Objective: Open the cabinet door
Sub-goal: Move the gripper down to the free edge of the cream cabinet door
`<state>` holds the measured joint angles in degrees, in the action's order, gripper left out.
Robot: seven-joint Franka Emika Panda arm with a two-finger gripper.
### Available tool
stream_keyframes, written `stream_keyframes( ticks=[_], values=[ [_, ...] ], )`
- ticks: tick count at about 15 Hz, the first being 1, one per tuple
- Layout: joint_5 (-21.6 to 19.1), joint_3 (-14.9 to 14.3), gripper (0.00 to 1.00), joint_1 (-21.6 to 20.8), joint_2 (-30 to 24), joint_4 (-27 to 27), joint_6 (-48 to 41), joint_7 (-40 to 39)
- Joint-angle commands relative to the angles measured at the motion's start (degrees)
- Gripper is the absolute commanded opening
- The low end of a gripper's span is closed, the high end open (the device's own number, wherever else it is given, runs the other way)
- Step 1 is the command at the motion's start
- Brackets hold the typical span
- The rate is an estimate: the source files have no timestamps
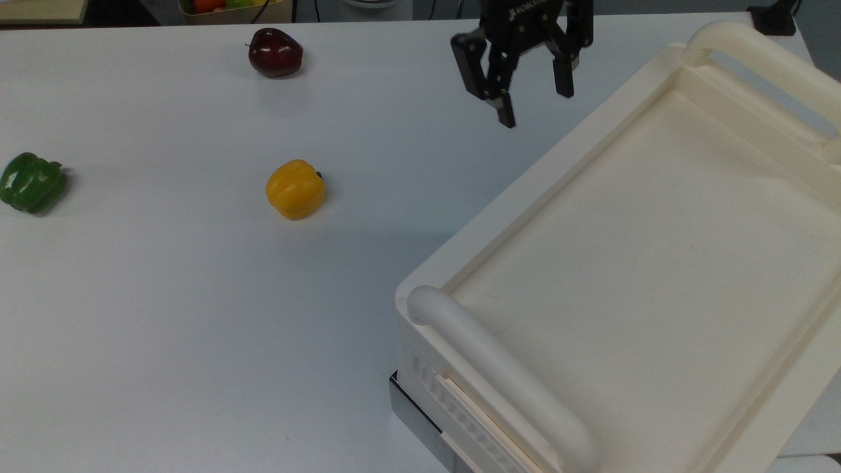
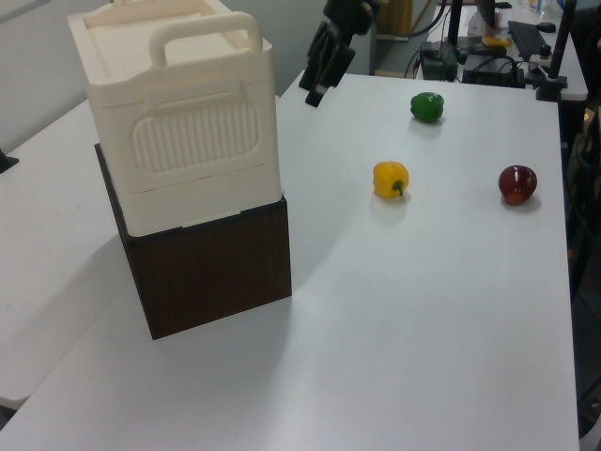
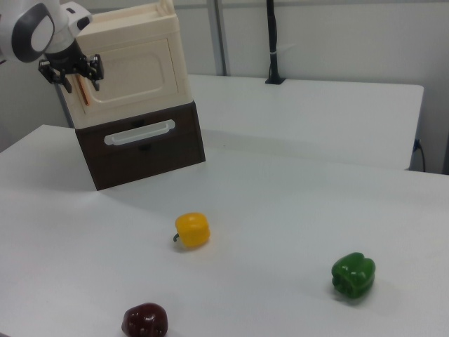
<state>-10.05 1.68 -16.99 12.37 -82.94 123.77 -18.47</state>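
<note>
The cabinet door [image 3: 137, 70] is a cream-white recessed panel on the front of the cream upper cabinet [image 1: 657, 263]. It lies flat against the cabinet, with a slim copper bar handle [image 3: 83, 91] at the right view's left edge. My black gripper [image 1: 535, 102] hangs open with nothing between its fingers, just off the cabinet's upper left edge in the top view. In the right view the gripper [image 3: 74, 77] sits in front of the door's handle edge. In the left view the gripper [image 2: 317, 83] is to the right of the cabinet's top corner, apart from it.
A yellow pepper [image 1: 295, 189], a green pepper [image 1: 31, 182] and a dark red apple [image 1: 275, 52] lie on the white table. Below the door is a dark brown drawer with a cream handle [image 3: 140, 132]. Thick tube handles [image 1: 499, 374] rise from the cabinet top.
</note>
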Motion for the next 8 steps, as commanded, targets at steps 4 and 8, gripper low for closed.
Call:
stream_keyframes(
  ticks=[4,8],
  values=[
    [0.7,-0.8,0.37,-3.1,4.2,1.6,6.4,1.2],
    [0.7,-0.8,0.37,-3.3,4.3,1.7,6.7,1.2]
  ],
)
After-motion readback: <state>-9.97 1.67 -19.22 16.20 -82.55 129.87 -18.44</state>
